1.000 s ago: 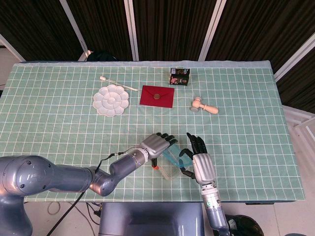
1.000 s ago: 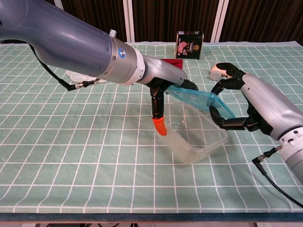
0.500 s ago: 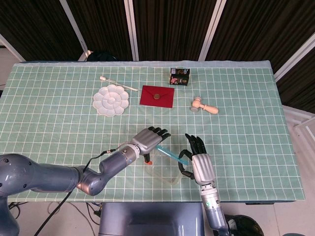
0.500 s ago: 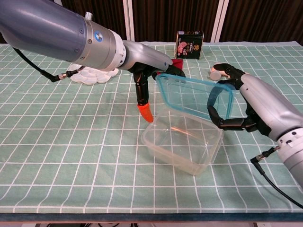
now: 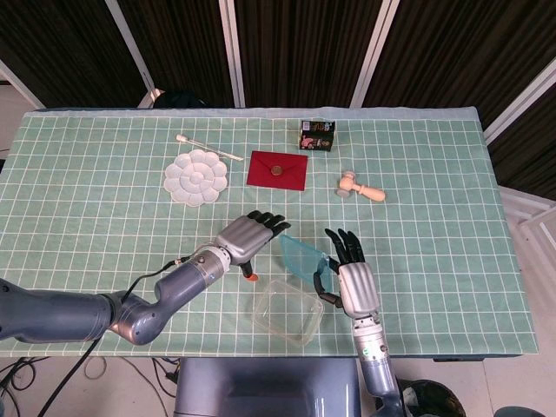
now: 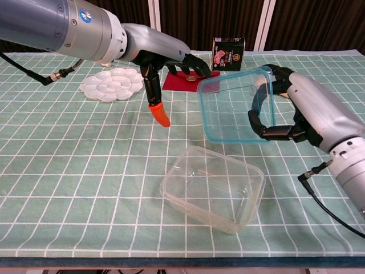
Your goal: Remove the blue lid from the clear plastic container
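From the head view, the right hand [image 5: 354,280] grips the blue lid [image 5: 300,256], a thin translucent sheet held on edge just to its left and lifted off the clear plastic container [image 5: 288,311]. The container, a shallow rounded rectangle, lies open to the left of that hand on the green checked cloth [image 5: 452,226]. The left hand [image 5: 248,239] hovers left of the lid, fingers spread and holding nothing. Dark curtains [image 5: 295,52] hang behind the table.

From the chest view, the right hand [image 6: 285,108] has its dark fingers [image 6: 263,131] hooked around the lid's [image 6: 234,105] right rim, the lid nearly upright above the container [image 6: 214,187]. The left hand [image 6: 171,60], grey metal with an orange-tipped thumb, hangs open beside the lid's far left corner. Beyond it lie a white flower-shaped palette [image 6: 111,84] and a red envelope [image 6: 188,80].
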`<state>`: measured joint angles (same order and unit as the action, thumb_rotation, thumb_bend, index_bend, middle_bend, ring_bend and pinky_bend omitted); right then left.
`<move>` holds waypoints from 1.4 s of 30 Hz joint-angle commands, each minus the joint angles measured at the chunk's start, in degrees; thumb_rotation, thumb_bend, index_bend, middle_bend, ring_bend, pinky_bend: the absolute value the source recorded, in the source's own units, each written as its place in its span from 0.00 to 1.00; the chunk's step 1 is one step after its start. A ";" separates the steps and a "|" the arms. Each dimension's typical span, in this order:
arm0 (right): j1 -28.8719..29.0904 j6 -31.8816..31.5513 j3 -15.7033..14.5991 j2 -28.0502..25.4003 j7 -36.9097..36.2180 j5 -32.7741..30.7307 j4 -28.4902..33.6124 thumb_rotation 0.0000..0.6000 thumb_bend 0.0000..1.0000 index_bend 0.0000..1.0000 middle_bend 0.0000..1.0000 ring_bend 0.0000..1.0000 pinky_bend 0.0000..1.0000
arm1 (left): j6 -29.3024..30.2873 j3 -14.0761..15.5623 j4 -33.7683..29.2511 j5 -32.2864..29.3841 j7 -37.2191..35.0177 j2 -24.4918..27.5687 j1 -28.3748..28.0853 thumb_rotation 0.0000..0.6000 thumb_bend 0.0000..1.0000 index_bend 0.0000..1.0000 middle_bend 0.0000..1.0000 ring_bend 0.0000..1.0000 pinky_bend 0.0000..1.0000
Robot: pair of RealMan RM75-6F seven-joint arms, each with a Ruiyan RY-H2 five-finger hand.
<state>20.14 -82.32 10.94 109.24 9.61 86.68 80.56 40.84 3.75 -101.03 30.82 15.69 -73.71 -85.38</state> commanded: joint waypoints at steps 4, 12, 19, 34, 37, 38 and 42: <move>2.30 1.81 4.16 -0.64 1.77 -2.31 -0.84 1.00 0.57 0.70 0.13 0.00 0.00 | 1.32 -0.68 -1.56 1.45 -1.01 2.86 2.27 1.00 0.00 0.00 0.00 0.00 0.08; 3.75 7.69 8.14 -5.08 8.11 -10.76 -1.49 1.00 0.57 0.51 0.10 0.00 0.00 | 3.29 -1.46 -5.86 5.61 -2.04 8.61 6.73 1.00 0.00 0.00 0.00 0.00 0.08; 5.11 11.15 12.03 -9.12 23.35 -23.53 1.16 1.00 0.42 0.00 0.00 0.00 0.00 | 4.93 -0.90 -9.74 8.46 -1.66 13.01 10.55 1.00 0.00 0.00 0.00 0.00 0.08; -1.22 5.92 9.21 -22.93 22.69 -25.27 11.72 1.00 0.40 0.00 0.00 0.00 0.00 | 18.60 3.24 -19.86 22.85 -3.17 21.45 27.96 1.00 0.00 0.00 0.00 0.00 0.08; -4.57 4.77 5.59 -28.07 18.76 -21.21 16.78 1.00 0.40 0.00 0.00 0.00 0.00 | 25.18 6.07 -21.50 28.53 -3.40 22.40 35.07 1.00 0.00 0.00 0.00 0.00 0.08; -5.71 4.23 4.23 -29.83 17.48 -19.42 18.25 1.00 0.39 0.00 0.00 0.00 0.00 | 27.37 6.92 -21.65 30.57 -3.60 22.49 37.37 1.00 0.00 0.00 0.00 0.00 0.08; -9.79 1.97 -0.76 -36.54 12.00 -12.36 22.51 1.00 0.35 0.00 0.00 0.00 0.00 | 36.81 10.54 -19.23 39.26 -4.04 21.83 47.11 1.00 0.00 0.00 0.00 0.00 0.07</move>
<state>13.67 -78.40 13.93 77.20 25.59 69.73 99.65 70.13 10.57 -121.23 63.03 12.26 -52.01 -45.95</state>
